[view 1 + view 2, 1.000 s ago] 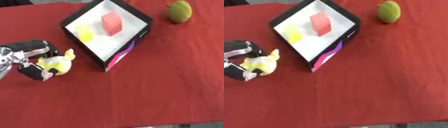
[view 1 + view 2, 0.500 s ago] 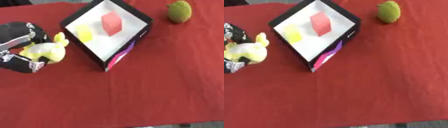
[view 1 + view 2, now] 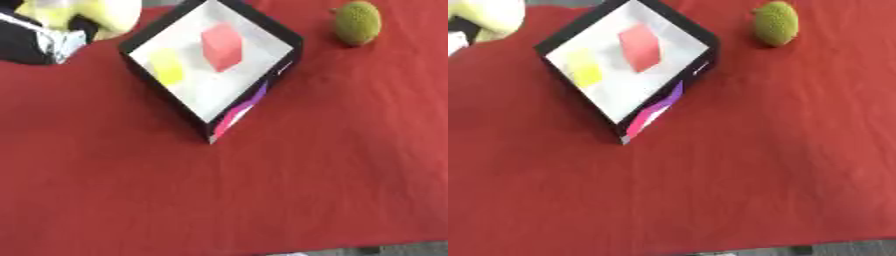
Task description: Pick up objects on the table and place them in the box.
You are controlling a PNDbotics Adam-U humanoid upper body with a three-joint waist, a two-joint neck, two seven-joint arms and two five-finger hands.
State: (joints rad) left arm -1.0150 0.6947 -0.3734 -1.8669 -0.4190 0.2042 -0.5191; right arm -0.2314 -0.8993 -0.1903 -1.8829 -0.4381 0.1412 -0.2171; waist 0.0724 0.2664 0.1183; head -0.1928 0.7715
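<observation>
The desk is covered in plain red. The box is black outside with a pink-purple stripe and white inside, holding a red block and a yellow block. A green fruit is speckled; the black-and-silver left robot hand carries a pale yellow toy.

Open cloth near, box in the far left

The red cloth lies bare across the near half and right side. The box stands far left of centre, a red block and yellow piece on its floor. A green fruit sits far right, well apart from it.
</observation>
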